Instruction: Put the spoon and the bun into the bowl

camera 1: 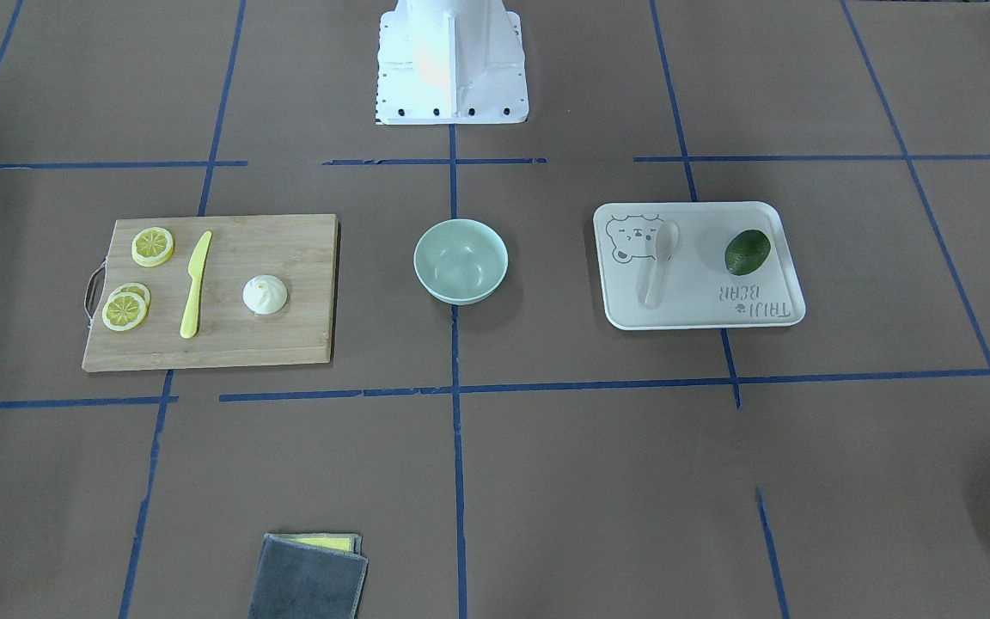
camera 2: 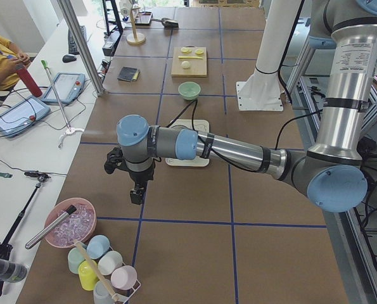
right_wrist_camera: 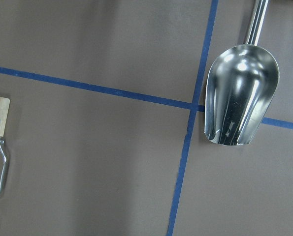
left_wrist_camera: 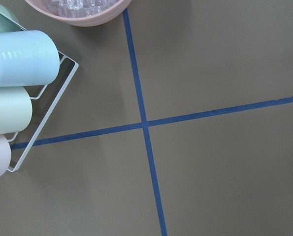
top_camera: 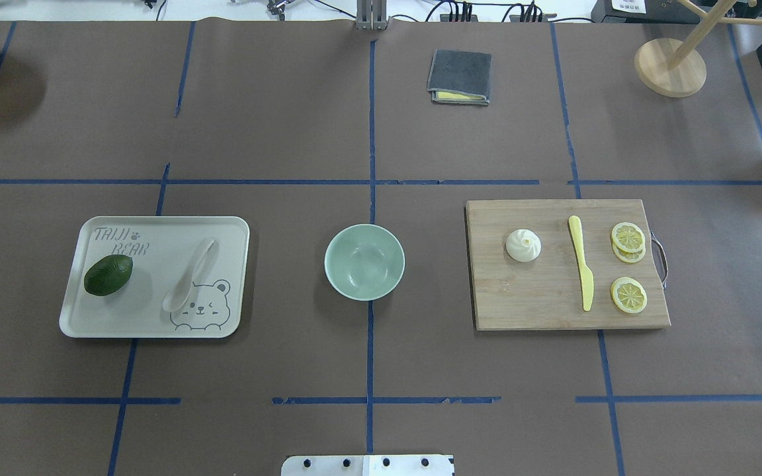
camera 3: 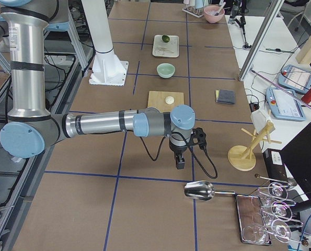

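Observation:
The pale mint-green bowl [top_camera: 364,262] stands empty at the table's middle. The white translucent spoon [top_camera: 190,276] lies on a cream bear tray [top_camera: 149,301] to the bowl's left in the overhead view. The white pleated bun [top_camera: 523,245] sits upright on a wooden cutting board [top_camera: 533,297] to the bowl's right. My left gripper [camera 2: 136,193] hangs over the table's far left end, far from the tray. My right gripper [camera 3: 180,163] hangs over the far right end, beyond the board. Both show only in the side views, so I cannot tell whether they are open or shut.
A green avocado [top_camera: 108,275] lies on the tray. A yellow knife [top_camera: 581,271] and lemon slices [top_camera: 628,294] lie on the board. A folded grey cloth [top_camera: 459,77] lies at the far side. A metal scoop [right_wrist_camera: 241,93] and a cup rack [left_wrist_camera: 18,93] lie at the table's ends.

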Tool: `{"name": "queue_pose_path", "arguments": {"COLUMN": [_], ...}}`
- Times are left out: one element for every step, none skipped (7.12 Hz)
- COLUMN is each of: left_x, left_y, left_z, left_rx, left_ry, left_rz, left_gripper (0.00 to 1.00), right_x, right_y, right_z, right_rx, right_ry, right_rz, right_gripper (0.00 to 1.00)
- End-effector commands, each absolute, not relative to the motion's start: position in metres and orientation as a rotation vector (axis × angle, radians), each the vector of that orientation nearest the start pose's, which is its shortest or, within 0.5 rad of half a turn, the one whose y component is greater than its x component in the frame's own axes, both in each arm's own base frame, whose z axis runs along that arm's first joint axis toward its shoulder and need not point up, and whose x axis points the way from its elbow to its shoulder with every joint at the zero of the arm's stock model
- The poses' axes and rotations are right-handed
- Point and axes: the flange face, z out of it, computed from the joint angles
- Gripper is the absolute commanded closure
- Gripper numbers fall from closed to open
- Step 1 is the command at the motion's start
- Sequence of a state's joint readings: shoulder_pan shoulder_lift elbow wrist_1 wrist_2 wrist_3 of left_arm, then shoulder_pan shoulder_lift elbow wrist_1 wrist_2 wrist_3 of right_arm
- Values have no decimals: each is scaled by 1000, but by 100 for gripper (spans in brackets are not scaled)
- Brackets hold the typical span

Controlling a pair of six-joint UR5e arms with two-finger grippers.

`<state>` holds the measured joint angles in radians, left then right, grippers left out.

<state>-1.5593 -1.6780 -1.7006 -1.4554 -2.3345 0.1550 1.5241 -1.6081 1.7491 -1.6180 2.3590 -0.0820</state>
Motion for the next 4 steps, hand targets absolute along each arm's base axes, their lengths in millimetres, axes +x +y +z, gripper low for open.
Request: {"name": "queue_pose_path", "arguments": {"left_x": [31,86,137,176], "left_y": [-536,-528,-514,-520], "left_z": [519,483,444,406], "left_rx": [219,204,212,244], "left_ry": [876,923,953,965], "left_rz": [393,439,449,436], "left_gripper": [0,0,0,0], "right_x": [30,22,19,17], "right_y": [-478,-478,-477,-475], "right_z": [589,586,580,580], "right_rx": [103,104,111,113], "right_ry": [-818,-821,-823,-823], "right_rz": [-180,-198,-209,-216], "right_gripper": [0,0,0,0]}}
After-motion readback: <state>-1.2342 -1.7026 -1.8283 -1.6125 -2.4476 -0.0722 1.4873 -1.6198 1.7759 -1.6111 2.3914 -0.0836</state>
